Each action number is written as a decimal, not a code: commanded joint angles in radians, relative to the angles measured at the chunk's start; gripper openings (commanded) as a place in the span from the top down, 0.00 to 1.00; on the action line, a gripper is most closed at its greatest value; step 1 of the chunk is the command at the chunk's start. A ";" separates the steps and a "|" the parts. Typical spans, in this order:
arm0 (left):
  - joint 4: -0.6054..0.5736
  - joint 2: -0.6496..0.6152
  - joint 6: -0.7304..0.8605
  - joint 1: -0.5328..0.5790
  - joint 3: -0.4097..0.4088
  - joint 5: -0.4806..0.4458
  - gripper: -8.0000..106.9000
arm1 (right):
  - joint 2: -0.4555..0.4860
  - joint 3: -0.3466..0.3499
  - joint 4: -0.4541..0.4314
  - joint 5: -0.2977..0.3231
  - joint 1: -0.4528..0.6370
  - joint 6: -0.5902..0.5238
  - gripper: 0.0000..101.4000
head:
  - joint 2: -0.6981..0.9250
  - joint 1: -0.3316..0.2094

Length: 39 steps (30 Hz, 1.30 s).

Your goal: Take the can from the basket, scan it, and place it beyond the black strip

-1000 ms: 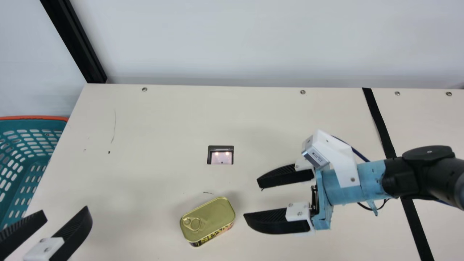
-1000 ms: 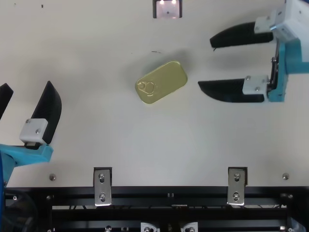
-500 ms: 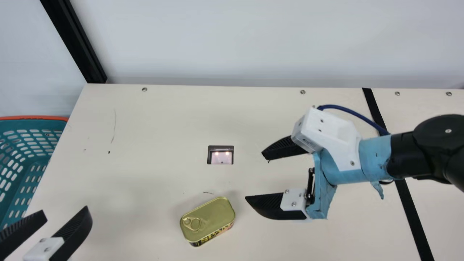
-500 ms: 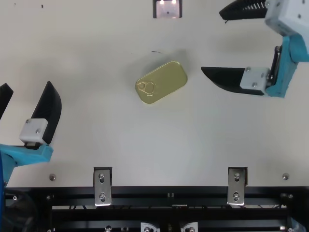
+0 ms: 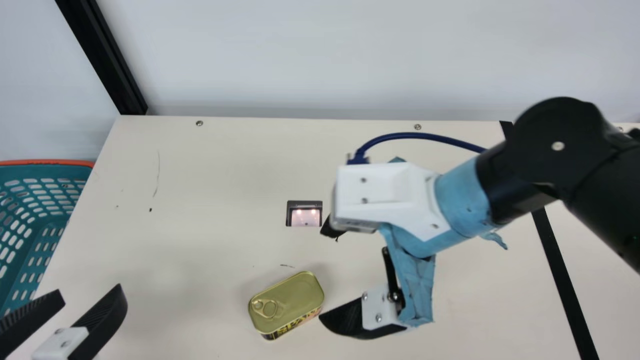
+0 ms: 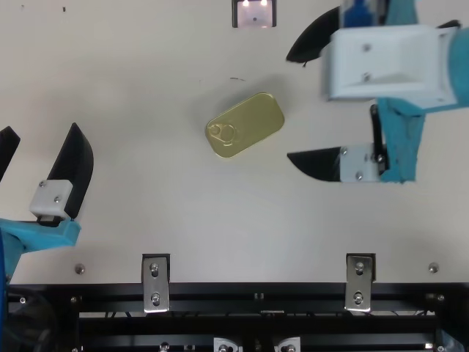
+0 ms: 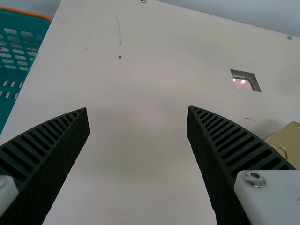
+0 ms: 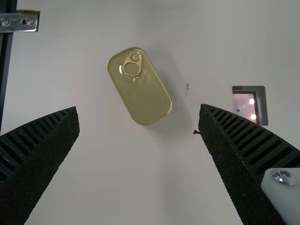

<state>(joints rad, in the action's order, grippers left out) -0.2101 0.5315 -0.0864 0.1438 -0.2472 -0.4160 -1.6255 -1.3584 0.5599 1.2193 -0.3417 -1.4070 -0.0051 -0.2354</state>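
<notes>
On the cream tabletop (image 5: 200, 165), your gold, rounded-rectangular metal can (image 5: 287, 305) lies flat, ring pull up, on the teal plastic basket's (image 5: 47, 162) side of the long black strip (image 5: 560, 270). Your right black ribbed gripper (image 5: 322, 275) stands wide and empty near the can, tips towards it; your left black ribbed gripper (image 5: 90, 291) is also wide and empty, nearer the basket.

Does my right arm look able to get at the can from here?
Likely yes: the right gripper hangs open, its fingers pointing toward the can, and nothing stands between them, though it probably has to move in closer.
</notes>
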 commanded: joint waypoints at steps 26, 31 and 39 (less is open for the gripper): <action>0.000 0.000 0.000 0.000 0.000 0.000 0.15 | -0.235 -0.190 -0.271 0.001 -0.319 0.097 0.00 | 0.000 -0.005; 0.000 0.000 0.000 0.000 0.000 0.000 0.15 | -0.259 -0.211 -0.296 0.001 -0.327 0.092 0.00 | 0.000 -0.005; 0.000 0.000 0.000 0.000 0.000 0.000 0.15 | -0.300 -0.235 -0.336 0.001 -0.331 0.081 0.00 | 0.000 -0.005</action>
<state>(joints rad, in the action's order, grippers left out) -0.2101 0.5315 -0.0864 0.1438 -0.2472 -0.4160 -1.9225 -1.5918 0.2303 1.2188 -0.6722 -1.3239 -0.0051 -0.2354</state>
